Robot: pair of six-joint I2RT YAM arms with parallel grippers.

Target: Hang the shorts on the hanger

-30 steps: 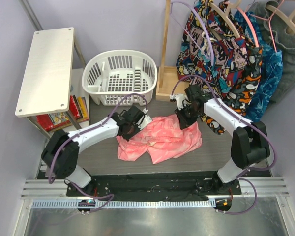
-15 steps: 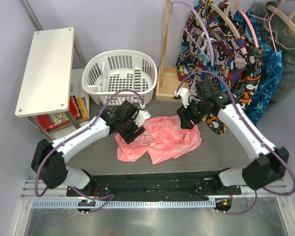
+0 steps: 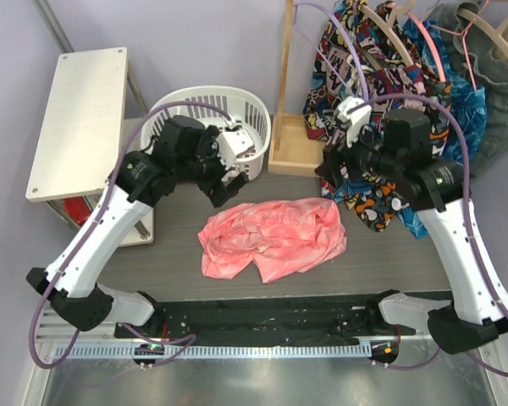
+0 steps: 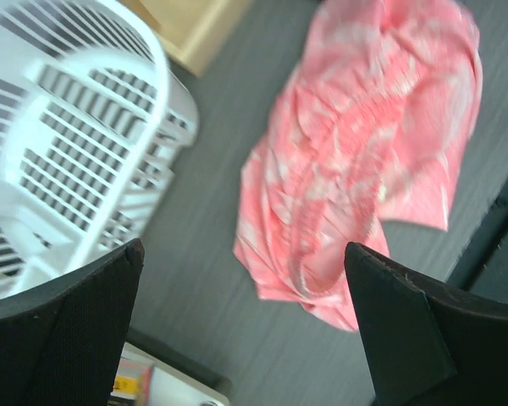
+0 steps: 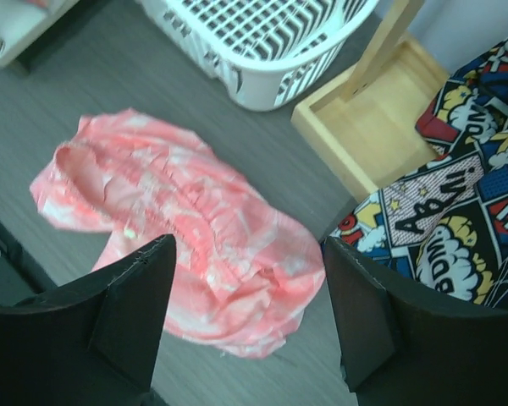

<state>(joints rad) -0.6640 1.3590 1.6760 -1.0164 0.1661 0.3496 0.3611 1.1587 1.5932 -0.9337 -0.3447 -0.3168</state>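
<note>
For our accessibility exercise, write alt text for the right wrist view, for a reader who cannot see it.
Crumpled coral-pink shorts lie on a dark table, framed by the two black fingers of the open right gripper. Beyond them are a white slotted basket and a pale wooden tray; a comic-print garment shows at the right.

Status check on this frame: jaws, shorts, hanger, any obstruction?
Raised and empty: left gripper, right gripper, jaws open. Ungripped: coral-pink fabric shorts, crumpled on grey table. Unfetched: thin lavender hanger, hanging beside comic-print garments. Nothing covers shorts.
</note>
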